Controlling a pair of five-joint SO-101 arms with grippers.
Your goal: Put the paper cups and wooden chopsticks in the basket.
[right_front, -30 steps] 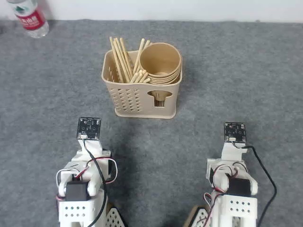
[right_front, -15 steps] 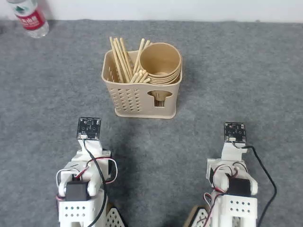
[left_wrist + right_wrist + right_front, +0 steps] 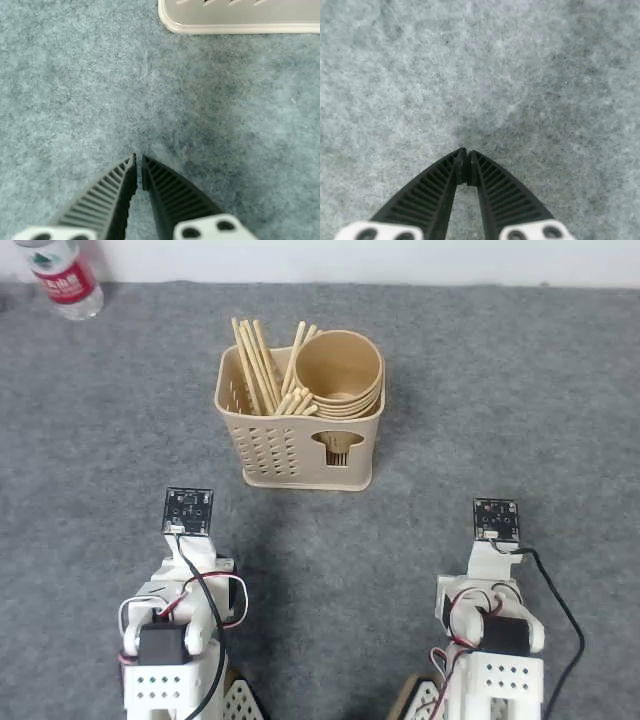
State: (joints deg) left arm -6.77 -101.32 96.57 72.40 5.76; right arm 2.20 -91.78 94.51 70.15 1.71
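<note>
At the far left back corner of the grey mat (image 3: 100, 440) you had a plastic bottle (image 3: 62, 275). It carried a red label (image 3: 66, 282) whose print was too small to read.

Your left arm (image 3: 178, 625) sat at the near edge of the mat. In its wrist view the left gripper (image 3: 138, 161) was closed on nothing, its ribbed fingers (image 3: 107, 192) drawn together over bare mat with a hairline gap at the tips. The basket (image 3: 300, 445) lay ahead of those tips, well apart from them.

From above, you could see the basket standing upright between the two arms and farther back, nearer the left arm's line than the right's. The wooden chopsticks (image 3: 262, 365) stood bunched in its left part, leaning at slight angles with their ends above the rim. The paper cups (image 3: 340, 370) were nested in one stack in its right part, mouths up, touching the chopsticks.

The high view gave you the basket's contents. The left wrist view gave you its bottom rim (image 3: 240, 22) against the mat.

Your right arm (image 3: 492, 635) sat at the near right. The right gripper (image 3: 465, 156) was closed too, holding nothing, its tips meeting over plain mat.
</note>
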